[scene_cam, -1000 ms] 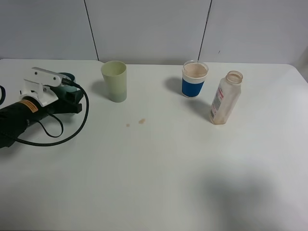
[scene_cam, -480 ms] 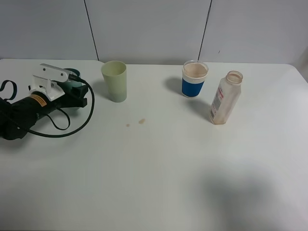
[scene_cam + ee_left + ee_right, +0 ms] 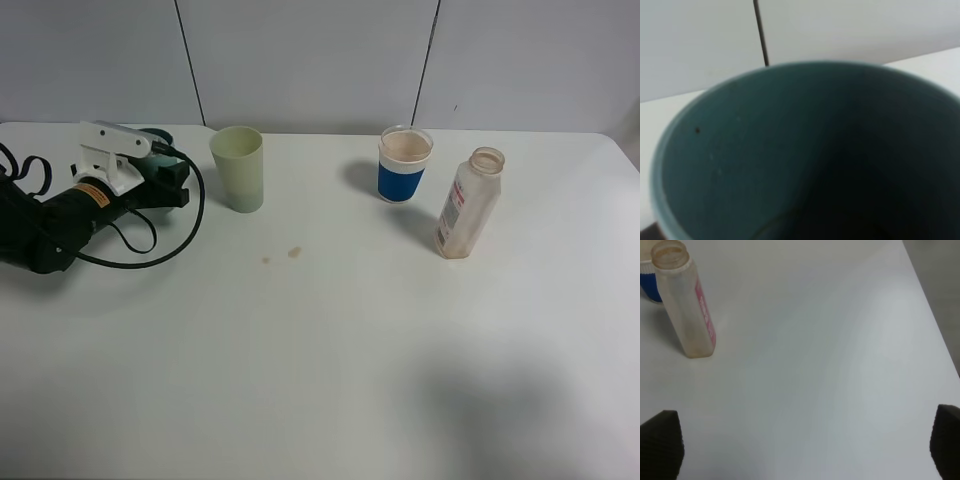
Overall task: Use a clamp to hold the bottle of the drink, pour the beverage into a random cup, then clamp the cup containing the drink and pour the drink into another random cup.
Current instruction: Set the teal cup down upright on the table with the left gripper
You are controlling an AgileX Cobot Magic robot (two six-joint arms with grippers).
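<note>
Standing on the white worktop (image 3: 330, 350), the small translucent plastic bottle (image 3: 467, 204) with a white label and red print is uncapped and upright at the right, with only a tan residue low inside; just to its left stands a clear cup with a blue band (image 3: 404, 164), holding a pale brownish drink near its rim; the plain pale yellow-green plastic tumbler (image 3: 238, 168) stands well apart at the left, its contents not visible from above; two small brown spots (image 3: 294, 252) mark the bare surface between them; at the far left the bulky black left gripper (image 3: 165, 185), with its white block and looping black cable (image 3: 150, 250), reaches low towards the pale tumbler, its jaws clamped on the plain teal-green plastic tumbler (image 3: 805, 155), which is mostly hidden behind it; the left wrist view looks straight into that tumbler's dark green inside, where any liquid cannot be made out; the right gripper (image 3: 805, 450) hangs over clear worktop beside the bottle, jaws spread wide and touching nothing.
</note>
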